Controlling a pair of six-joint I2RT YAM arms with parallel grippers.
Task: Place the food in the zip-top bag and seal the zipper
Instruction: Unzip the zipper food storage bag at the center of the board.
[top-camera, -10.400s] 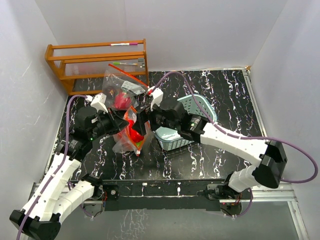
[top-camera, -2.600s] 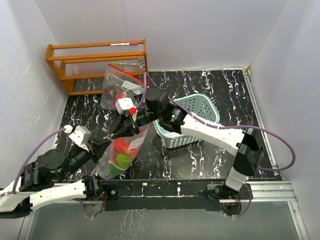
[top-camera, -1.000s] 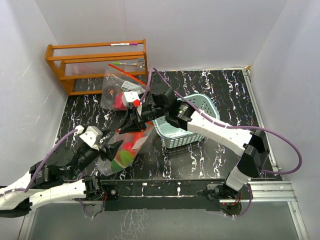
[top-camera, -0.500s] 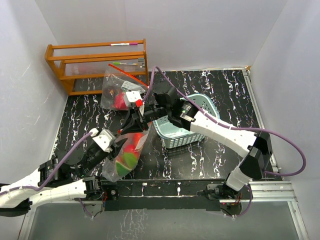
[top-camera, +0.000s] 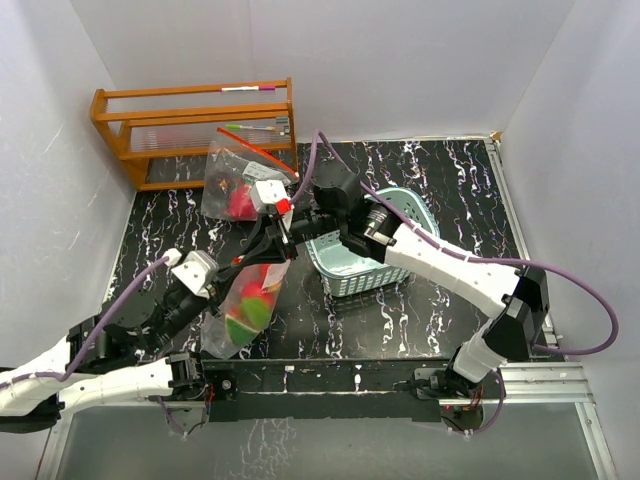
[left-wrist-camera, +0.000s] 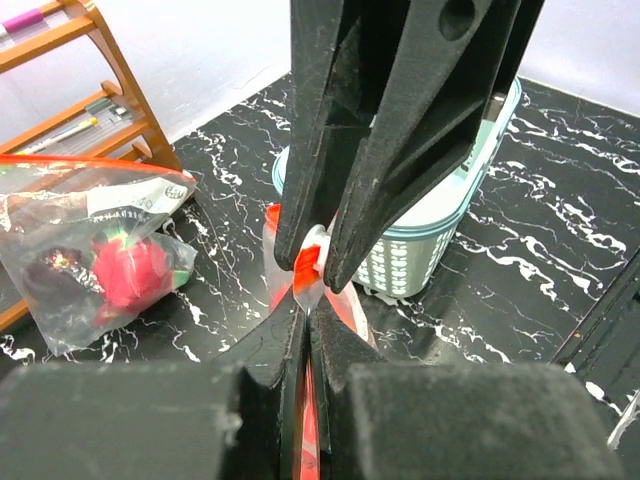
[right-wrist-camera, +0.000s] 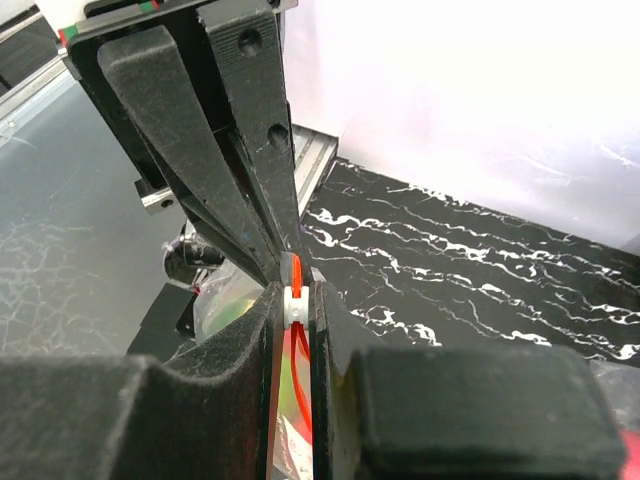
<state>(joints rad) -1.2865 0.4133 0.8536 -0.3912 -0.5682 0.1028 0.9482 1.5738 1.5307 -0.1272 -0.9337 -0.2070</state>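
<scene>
The zip-top bag (top-camera: 245, 310) hangs above the table's front left, with red and green food (top-camera: 252, 300) inside it. My right gripper (right-wrist-camera: 294, 290) is shut on the white slider (right-wrist-camera: 295, 300) of the red-orange zipper (right-wrist-camera: 297, 395). It reaches the bag's mouth from the right. My left gripper (left-wrist-camera: 305, 318) is shut on the same zipper strip (left-wrist-camera: 306, 420), tip to tip with the right fingers (left-wrist-camera: 400, 120). In the top view the left gripper (top-camera: 245, 270) meets the bag from the left.
A pale teal basket (top-camera: 375, 250) stands right of the bag, under the right arm. A second clear bag (top-camera: 235, 185) with red and dark items lies at the back left, in front of a wooden rack (top-camera: 195, 125). White walls enclose the table.
My left gripper moved up from the lower left to the bag's mouth and shut on the zipper strip. The right gripper went from open to shut on the zipper and moved up.
</scene>
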